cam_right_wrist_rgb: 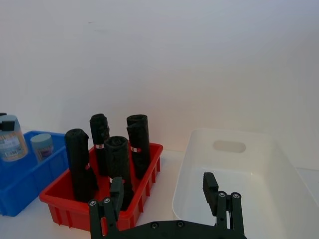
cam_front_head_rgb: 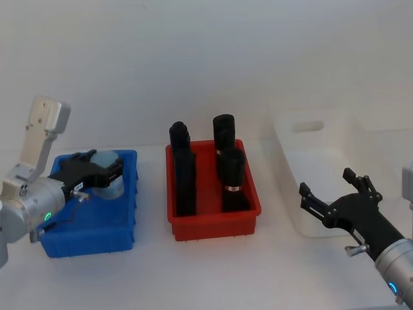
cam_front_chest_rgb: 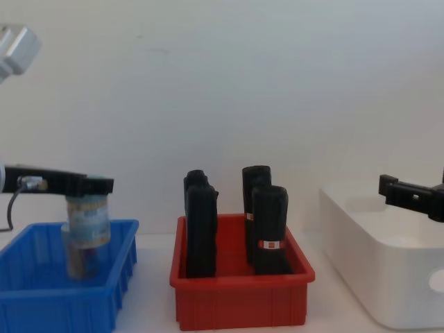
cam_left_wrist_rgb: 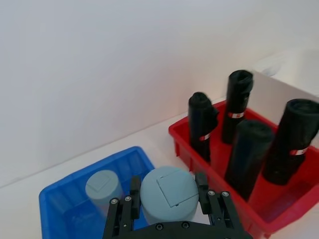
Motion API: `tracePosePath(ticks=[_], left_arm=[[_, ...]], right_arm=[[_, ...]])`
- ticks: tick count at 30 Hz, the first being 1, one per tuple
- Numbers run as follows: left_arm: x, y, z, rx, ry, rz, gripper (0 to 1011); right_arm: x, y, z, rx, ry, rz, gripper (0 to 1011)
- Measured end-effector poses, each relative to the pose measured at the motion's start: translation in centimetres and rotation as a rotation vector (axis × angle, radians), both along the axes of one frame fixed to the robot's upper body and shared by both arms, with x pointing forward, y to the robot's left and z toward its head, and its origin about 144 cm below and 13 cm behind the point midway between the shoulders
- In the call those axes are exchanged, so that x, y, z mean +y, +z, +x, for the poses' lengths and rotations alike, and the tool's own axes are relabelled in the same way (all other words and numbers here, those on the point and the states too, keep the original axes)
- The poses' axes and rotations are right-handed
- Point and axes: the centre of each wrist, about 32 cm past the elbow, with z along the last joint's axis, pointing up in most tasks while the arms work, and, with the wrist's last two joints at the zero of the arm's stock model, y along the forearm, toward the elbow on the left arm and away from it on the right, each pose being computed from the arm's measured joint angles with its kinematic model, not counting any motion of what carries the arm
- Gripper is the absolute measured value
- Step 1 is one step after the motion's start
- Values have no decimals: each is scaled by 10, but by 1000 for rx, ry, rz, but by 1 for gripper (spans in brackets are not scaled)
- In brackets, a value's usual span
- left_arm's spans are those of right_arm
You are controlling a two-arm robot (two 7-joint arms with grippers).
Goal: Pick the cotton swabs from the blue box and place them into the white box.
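The left gripper [cam_front_head_rgb: 97,166] reaches over the low bright blue ribbed plastic box [cam_front_head_rgb: 90,244] at the left of the white counter [cam_front_head_rgb: 213,274]; its jaws pinch a small clear cylindrical jar of cotton swabs [cam_left_wrist_rgb: 169,195] by its pale grey-blue lid; the held jar hangs upright over the box, lifted higher than a second swab jar [cam_left_wrist_rgb: 103,186] that stands on the box floor just beside it. A low red plastic bin [cam_front_head_rgb: 213,226] holding four tall black bag rolls [cam_front_head_rgb: 224,132] sits between the blue box and the large glossy white plastic tub [cam_front_head_rgb: 284,148] with its oval handle hole; the right gripper [cam_front_head_rgb: 326,181] hovers over the tub's near end, jaws spread wide, nothing between them.
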Motion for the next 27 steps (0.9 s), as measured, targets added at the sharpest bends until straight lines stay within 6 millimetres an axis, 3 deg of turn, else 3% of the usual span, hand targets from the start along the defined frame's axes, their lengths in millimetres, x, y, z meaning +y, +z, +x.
tracePosePath(ticks=[16,27], left_arm=[[-7,47,0,-7,-222,-30,656],[-15,64,2,1,-331,-48,656]], right_arm=[[0,0,0,0,0,0,1002],[0,0,0,0,0,0,1002]])
